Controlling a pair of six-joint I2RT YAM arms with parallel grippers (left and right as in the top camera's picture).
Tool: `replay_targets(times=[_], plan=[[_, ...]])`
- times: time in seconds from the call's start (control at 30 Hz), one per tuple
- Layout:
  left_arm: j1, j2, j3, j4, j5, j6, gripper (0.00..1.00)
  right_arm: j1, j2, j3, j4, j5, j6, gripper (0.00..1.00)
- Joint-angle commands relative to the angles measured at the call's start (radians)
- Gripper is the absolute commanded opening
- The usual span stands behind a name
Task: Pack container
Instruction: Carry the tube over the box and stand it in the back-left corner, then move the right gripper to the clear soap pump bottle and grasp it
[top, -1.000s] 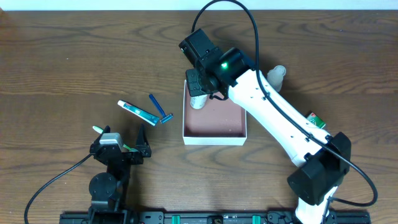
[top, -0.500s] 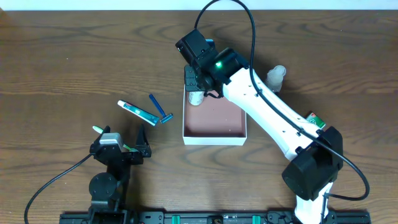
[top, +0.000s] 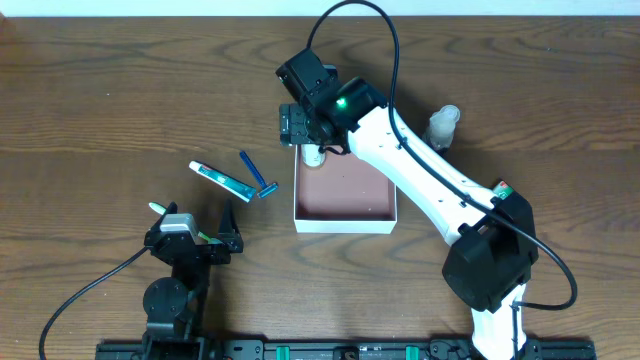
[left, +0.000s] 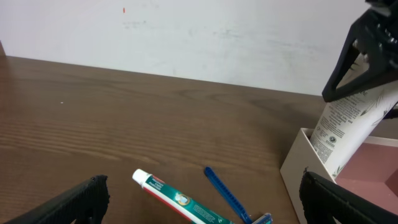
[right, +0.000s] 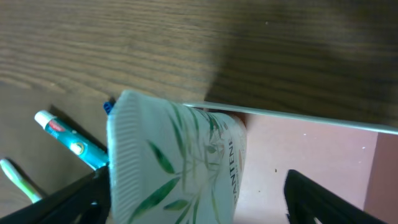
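Note:
The container (top: 345, 228), a shallow white-walled square box with a reddish-brown floor, sits mid-table; its near wall (left: 297, 163) and floor (right: 311, 163) show in the wrist views. A white leaf-printed Pantene tube (top: 316, 155) leans in its far-left corner (left: 354, 124), crimped end up (right: 180, 162). My right gripper (top: 310, 138) hovers over that corner, open, jaws astride the tube (right: 205, 199) with a clear gap on the right side. My left gripper (top: 197, 222) rests open near the front left, holding nothing (left: 199, 205).
A toothpaste tube (top: 222, 180) and a blue razor (top: 258, 175) lie left of the container. A green toothbrush (top: 156, 208) lies by the left gripper. A clear bottle (top: 445, 122) stands right of the box, and a small green-red packet (top: 508, 192) lies beyond the right arm.
The right gripper, shut on the Pantene tube a second ago, has opened and let it go in the container's far-left corner. It also shifted slightly left. The left arm has not moved.

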Motion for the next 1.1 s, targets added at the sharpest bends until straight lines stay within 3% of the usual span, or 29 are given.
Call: replay_targets(times=[0.0,0.27,0.5,0.73,1.07], plan=[[0.005,-0.006,-0.021,-0.036,-0.027,0.013,0.98,0.015,-0.031,0.088,-0.027,-0.011,-0.047,0.91],[0.005,-0.006,-0.021,-0.036,-0.027,0.013,0.98,-0.055,-0.145,0.323,-0.291,0.134,-0.121,0.93],[0.005,-0.006,-0.021,-0.036,-0.027,0.013,0.98,-0.285,-0.212,0.33,-0.434,0.116,-0.12,0.95],[0.005,-0.006,-0.021,-0.036,-0.027,0.013,0.98,-0.437,-0.201,0.168,-0.411,0.054,-0.12,0.95],[0.005,-0.006,-0.021,-0.036,-0.027,0.013,0.98,-0.488,-0.201,-0.121,-0.214,0.033,-0.1,0.95]])
